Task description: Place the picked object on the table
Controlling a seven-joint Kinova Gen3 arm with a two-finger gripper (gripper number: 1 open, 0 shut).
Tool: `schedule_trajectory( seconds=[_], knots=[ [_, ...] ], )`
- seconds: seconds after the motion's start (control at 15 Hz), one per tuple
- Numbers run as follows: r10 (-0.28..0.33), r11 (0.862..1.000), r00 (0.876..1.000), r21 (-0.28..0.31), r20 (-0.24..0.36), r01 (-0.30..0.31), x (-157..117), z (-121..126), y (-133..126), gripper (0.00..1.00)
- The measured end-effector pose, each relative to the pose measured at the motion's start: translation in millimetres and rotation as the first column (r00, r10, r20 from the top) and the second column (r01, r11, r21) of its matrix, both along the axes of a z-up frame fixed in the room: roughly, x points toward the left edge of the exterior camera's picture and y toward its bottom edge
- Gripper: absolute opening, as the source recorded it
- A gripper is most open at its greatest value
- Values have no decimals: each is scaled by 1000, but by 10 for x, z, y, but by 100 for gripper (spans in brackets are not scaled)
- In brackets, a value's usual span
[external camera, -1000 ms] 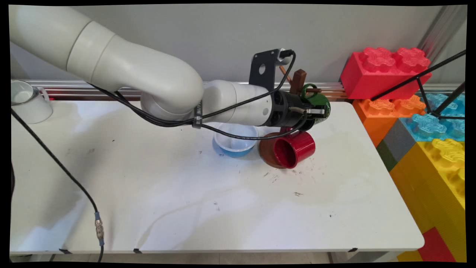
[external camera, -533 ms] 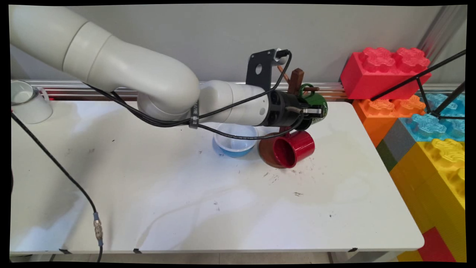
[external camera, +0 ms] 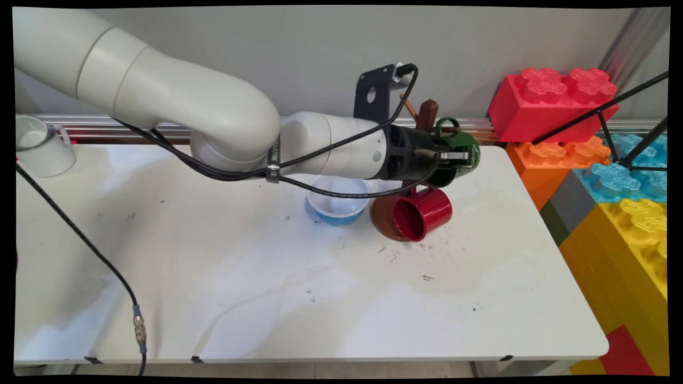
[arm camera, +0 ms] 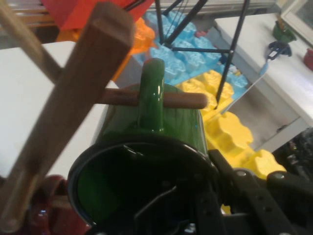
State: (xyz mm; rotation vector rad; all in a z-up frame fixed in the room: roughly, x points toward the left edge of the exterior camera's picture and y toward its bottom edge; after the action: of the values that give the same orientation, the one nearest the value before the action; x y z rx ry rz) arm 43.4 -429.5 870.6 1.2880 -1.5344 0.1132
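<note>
**At the mug rack: tool clamped on green mug**

Tool (external camera: pixel 463 157) has its fingers closed on the rim of the green mug (arm camera: pixel 146 142), held sideways at the desk's (external camera: pixel 320 298) far edge. Mug handle is looped over a peg of the wooden rack (arm camera: pixel 73 103). Red mug (external camera: pixel 422 212) hangs just below. Blue bowl (external camera: pixel 338 201) sits beside it; white mug (external camera: pixel 38 145) is far left.

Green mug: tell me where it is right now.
Main view, right of centre at the table's far edge: the green mug is gripped by the end effector, its handle over a peg of the wooden mug tree.
</note>
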Motion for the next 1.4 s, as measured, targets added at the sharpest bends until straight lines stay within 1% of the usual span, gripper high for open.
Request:
schedule_trajectory(
  seconds=[0.47,0.87,1.07,1.2,1.4],
  knots=[
    [-39,999,998,18,-55,40,-75,130,135,0],
    [-74,996,994,36,-79,77,-115,216,255,0],
    [-111,993,991,40,-68,114,-126,265,318,0],
    [-150,987,988,44,-40,152,-121,319,369,0],
    [-192,980,981,56,13,191,-70,412,435,0]
  ],
)
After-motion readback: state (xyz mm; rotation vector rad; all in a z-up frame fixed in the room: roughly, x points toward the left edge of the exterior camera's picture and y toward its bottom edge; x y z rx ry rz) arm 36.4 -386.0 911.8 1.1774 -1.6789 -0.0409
